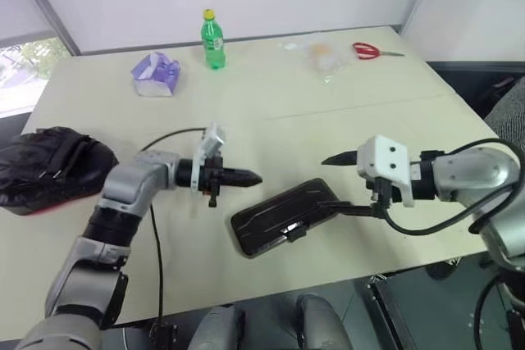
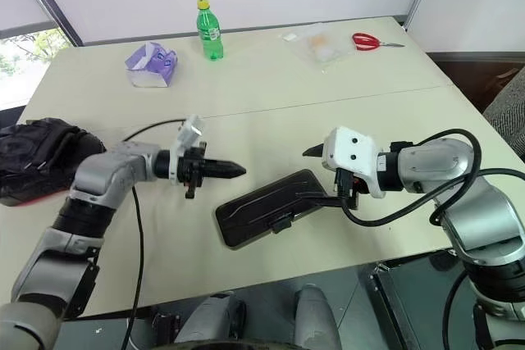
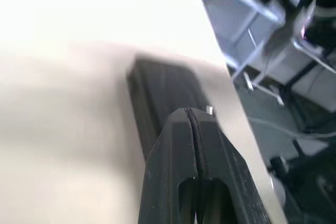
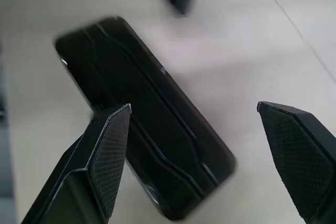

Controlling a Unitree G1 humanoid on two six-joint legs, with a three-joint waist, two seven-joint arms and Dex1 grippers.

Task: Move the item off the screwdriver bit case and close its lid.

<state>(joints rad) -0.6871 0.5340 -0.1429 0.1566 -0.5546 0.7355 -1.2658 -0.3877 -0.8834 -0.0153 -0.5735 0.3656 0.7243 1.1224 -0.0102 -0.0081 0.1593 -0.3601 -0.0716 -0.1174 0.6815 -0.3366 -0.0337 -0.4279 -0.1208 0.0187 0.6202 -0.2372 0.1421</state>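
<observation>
Flat dark plastic screwdriver bit case (image 1: 283, 217), near centre of desk (image 1: 328, 112), lid apparently down; bulky black padded mitt (image 1: 49, 165) already off, far left; left gripper (image 1: 246, 176) jaws clenched empty, right gripper (image 2: 324, 176) jaws released; next: confirm latch.

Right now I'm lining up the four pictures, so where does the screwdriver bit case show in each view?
Left eye view: the bit case lies closed near the table's front edge, between the grippers.
Right eye view: same spot, lower centre.
Left wrist view: behind the shut left gripper, a dark slab.
Right wrist view: across the middle, between the open right gripper's fingers.
Shared landmark: the case's latch tab.
</observation>
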